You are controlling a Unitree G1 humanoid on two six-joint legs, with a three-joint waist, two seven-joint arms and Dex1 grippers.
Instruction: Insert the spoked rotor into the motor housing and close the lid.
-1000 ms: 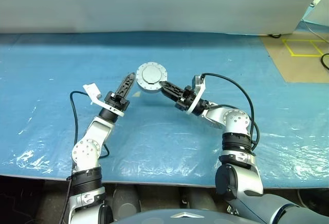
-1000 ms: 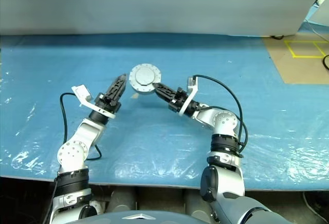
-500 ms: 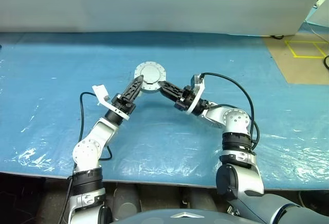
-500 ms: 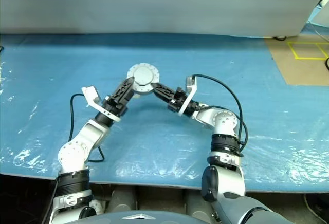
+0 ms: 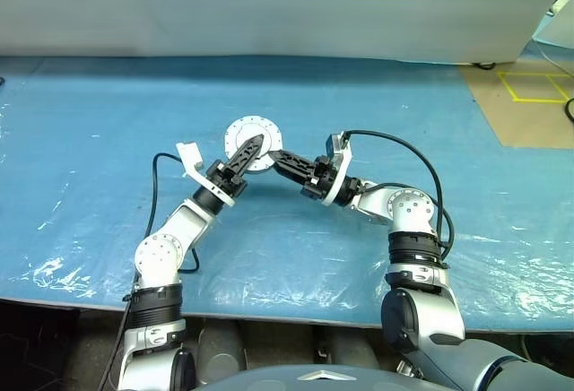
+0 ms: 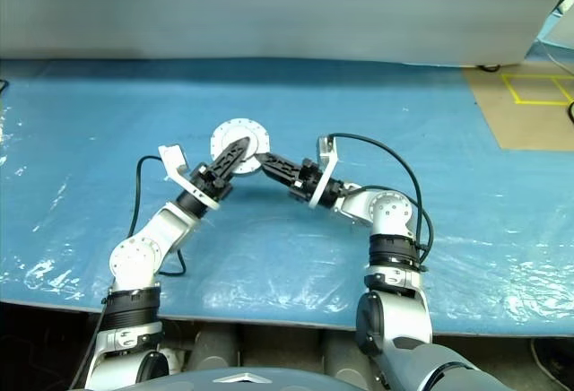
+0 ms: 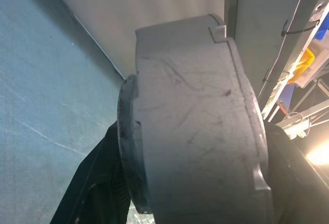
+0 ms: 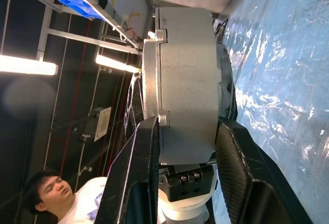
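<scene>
Since the earlier frames: left gripper (image 5: 252, 146) has swung in from beside the motor housing (image 5: 248, 131) onto its lidded face, jaws narrowing.

Table (image 5: 108, 113): blue sheeting, below both pincers.

Housing: lid (image 8: 150, 80) shut, edge clamped between right gripper (image 8: 180, 152) fingers.

Left pincer: partly open, straddling the housing.

Risk: uneven squeeze could twist the puck free.

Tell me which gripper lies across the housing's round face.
The left gripper: its fingers cross the motor housing face, while the right gripper clamps its edge from the side.
</scene>
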